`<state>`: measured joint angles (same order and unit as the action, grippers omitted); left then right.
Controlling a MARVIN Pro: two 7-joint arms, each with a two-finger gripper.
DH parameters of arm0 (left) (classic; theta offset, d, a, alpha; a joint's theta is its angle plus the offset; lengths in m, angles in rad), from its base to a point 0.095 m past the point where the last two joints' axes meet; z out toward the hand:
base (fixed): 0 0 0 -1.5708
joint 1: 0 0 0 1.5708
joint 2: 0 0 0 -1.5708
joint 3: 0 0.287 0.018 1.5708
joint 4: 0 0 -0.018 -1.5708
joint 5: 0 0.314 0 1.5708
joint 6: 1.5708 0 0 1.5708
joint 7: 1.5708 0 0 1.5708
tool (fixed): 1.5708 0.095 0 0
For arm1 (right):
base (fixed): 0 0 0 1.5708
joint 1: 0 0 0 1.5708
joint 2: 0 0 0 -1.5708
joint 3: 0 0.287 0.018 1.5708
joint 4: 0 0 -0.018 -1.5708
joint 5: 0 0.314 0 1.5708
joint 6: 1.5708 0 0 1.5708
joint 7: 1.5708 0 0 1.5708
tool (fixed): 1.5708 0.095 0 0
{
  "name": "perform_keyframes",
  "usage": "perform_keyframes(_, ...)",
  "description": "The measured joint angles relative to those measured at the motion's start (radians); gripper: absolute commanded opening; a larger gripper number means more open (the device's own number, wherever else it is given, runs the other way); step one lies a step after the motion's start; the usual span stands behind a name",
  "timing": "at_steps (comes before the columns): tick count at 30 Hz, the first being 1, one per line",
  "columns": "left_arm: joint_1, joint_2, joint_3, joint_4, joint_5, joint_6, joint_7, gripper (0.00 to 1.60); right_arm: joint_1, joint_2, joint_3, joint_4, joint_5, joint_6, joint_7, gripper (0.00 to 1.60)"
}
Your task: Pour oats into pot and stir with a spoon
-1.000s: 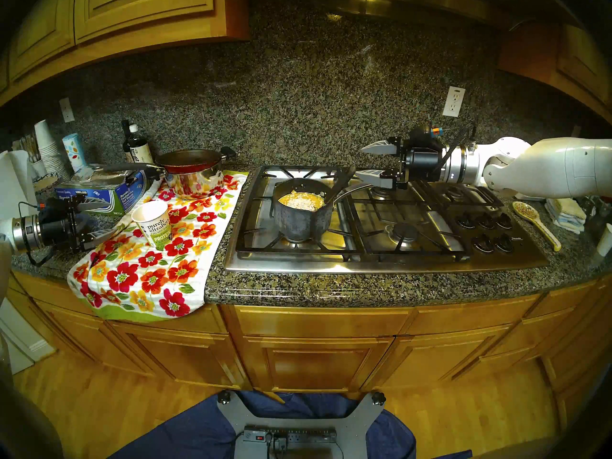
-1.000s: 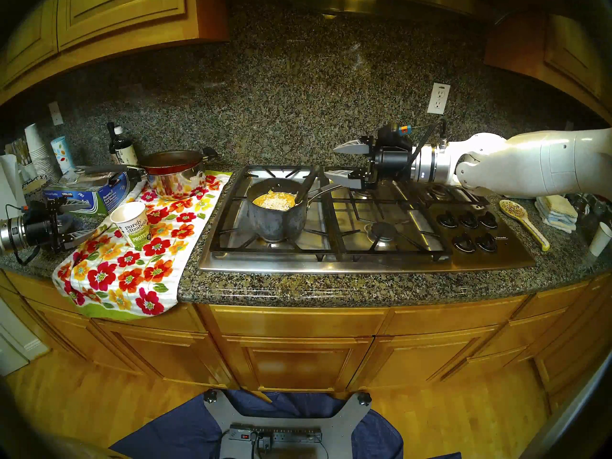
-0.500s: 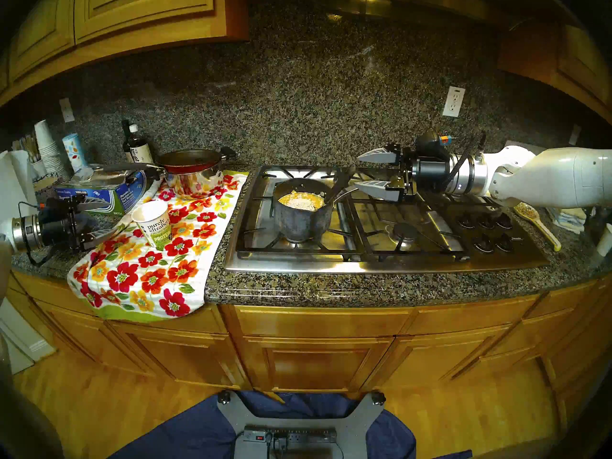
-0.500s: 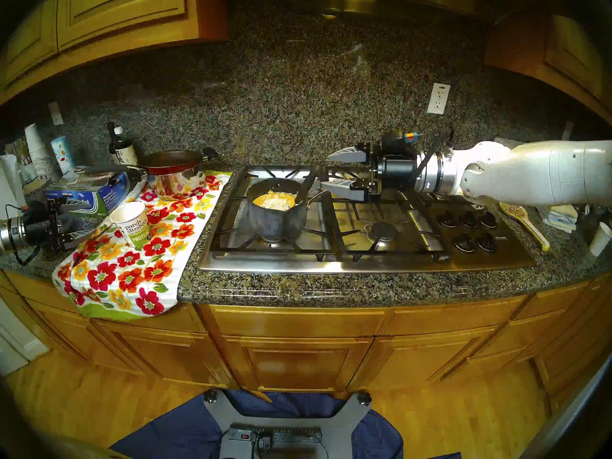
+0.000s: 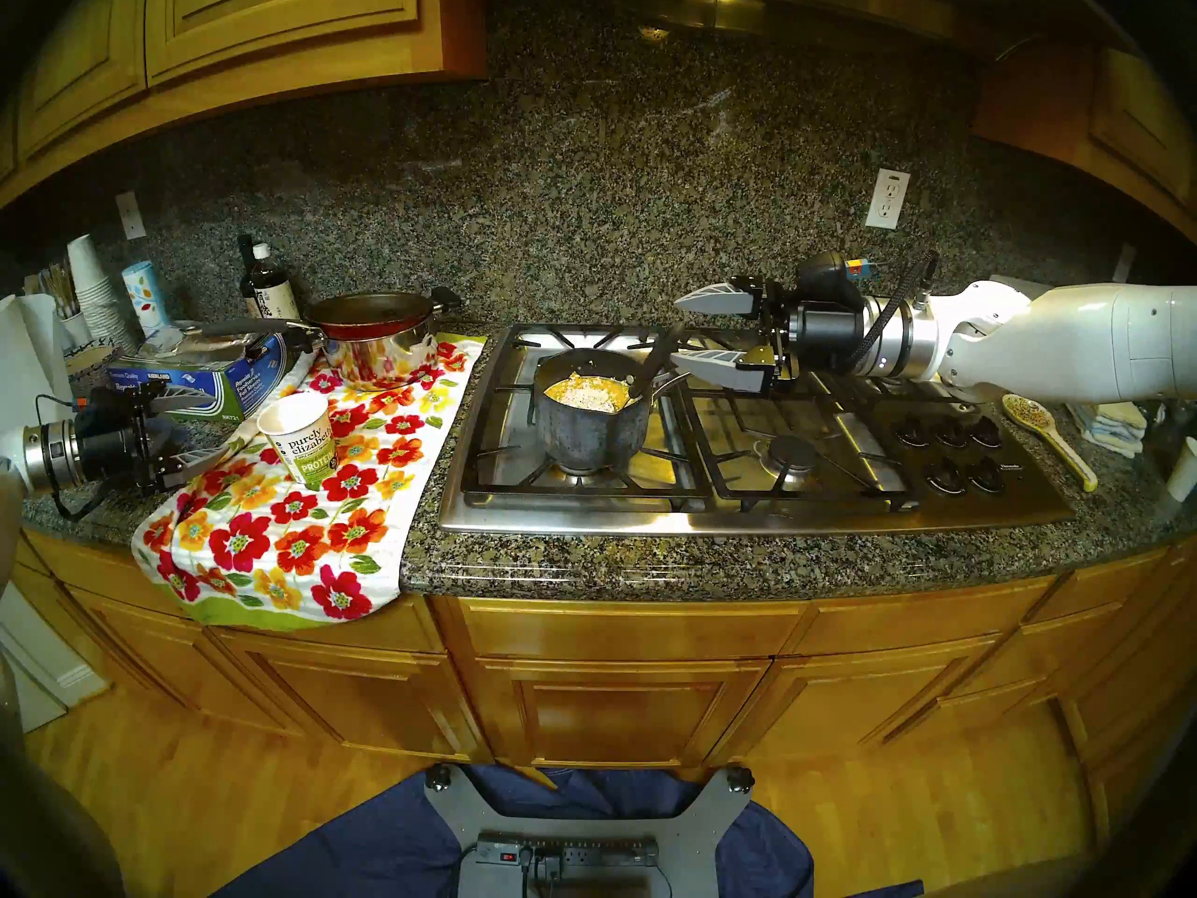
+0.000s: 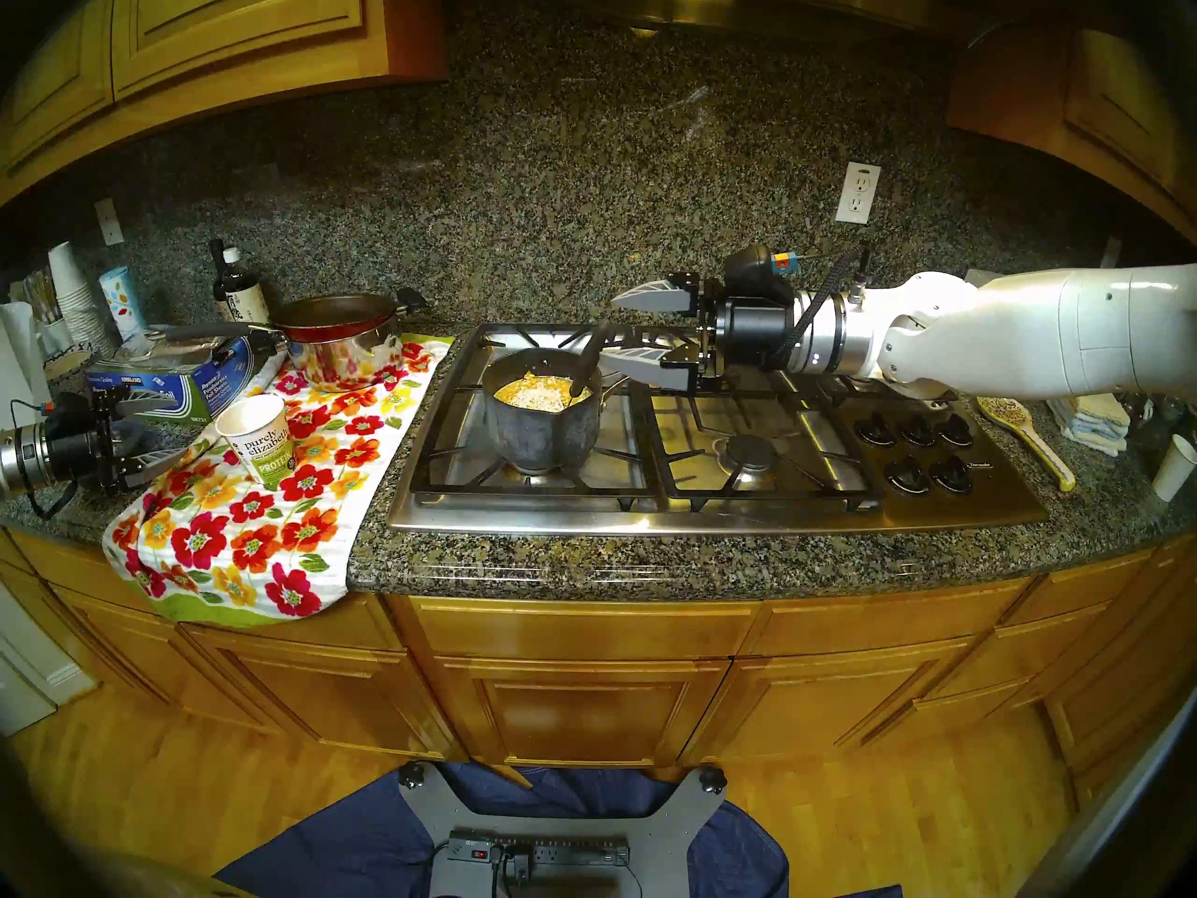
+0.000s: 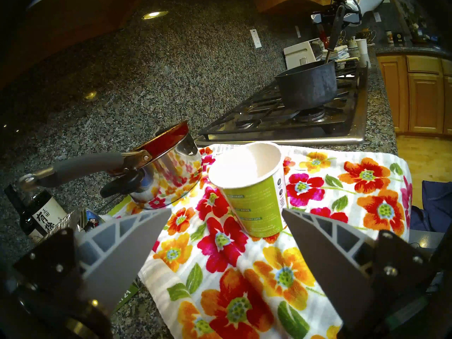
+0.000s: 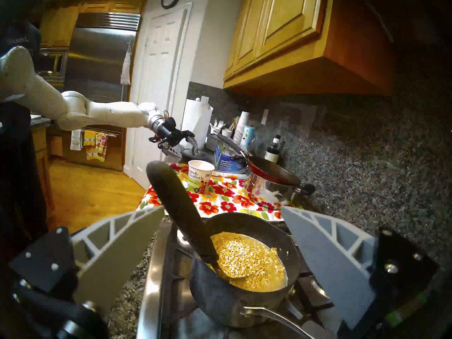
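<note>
right tool [image 5: 673, 330] has slid left along the back of the stove since the earlier frames, so its fingers now bracket the spoon handle; left arm, cup, pot and oats unchanged. left to right: left tool [image 5: 210, 423] hangs low over the left end of the bench [image 5: 648, 566], fingers spread wide, nothing between them, pointing at the paper cup [image 5: 299, 438]. in the left wrist view the cup [image 7: 252, 184] stands upright just past the fingertips, clear of both, inside looks empty. it stands on the floral towel [image 5: 285, 534], which drapes over the bench edge. behind it, a blue foil box [image 5: 194, 378], a dark bottle [image 5: 262, 287] and the red frying pan [image 5: 369, 313] set on top of the shiny steel pot [image 5: 382, 359]. the pot [image 5: 586, 423] sits on the front-left burner of the stove [image 5: 745, 514], silver handle running right. oats [image 5: 589, 394] are in it, a pale heap in yellow liquid; the right wrist view shows them [image 8: 244, 257] filling the bottom. spoon [image 5: 657, 365] stands bowl-down in the oats, leaning on the pot's right rim, handle angled up and right. right tool is level, pointing left, fingers wide, the handle [image 8: 178, 208] between them nearer the left-hand finger in its wrist view; no contact visible on either side. far right on the bench, a cream speckled spoon [image 5: 1049, 436] beside the stove knobs.
</note>
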<state>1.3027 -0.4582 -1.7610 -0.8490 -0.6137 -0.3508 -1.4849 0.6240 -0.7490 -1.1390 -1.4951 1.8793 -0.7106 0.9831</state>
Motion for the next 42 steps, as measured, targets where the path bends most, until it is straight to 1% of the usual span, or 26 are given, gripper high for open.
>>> perform_keyframes(4, 0.0, 0.0, 0.0, 0.0, -0.001, 0.0, 0.0, 1.6, -0.026, -0.022, 0.015, 0.006, 0.009, -0.012, -0.011, 1.6)
perform_keyframes(9, 0.0, 0.001, 0.001, 0.0, -0.003, 0.0, 0.0, 1.6, -0.044, -0.035, 0.021, 0.008, 0.013, -0.018, -0.012, 1.6)
perform_keyframes(25, 0.0, 0.003, 0.003, 0.0, -0.009, -0.002, 0.002, 1.6, -0.071, -0.033, 0.012, 0.001, 0.012, -0.038, -0.016, 1.6)
perform_keyframes(42, 0.001, 0.005, 0.005, 0.0, -0.01, -0.003, 0.002, 1.6, -0.146, -0.099, 0.064, 0.047, 0.043, -0.068, -0.025, 1.6)
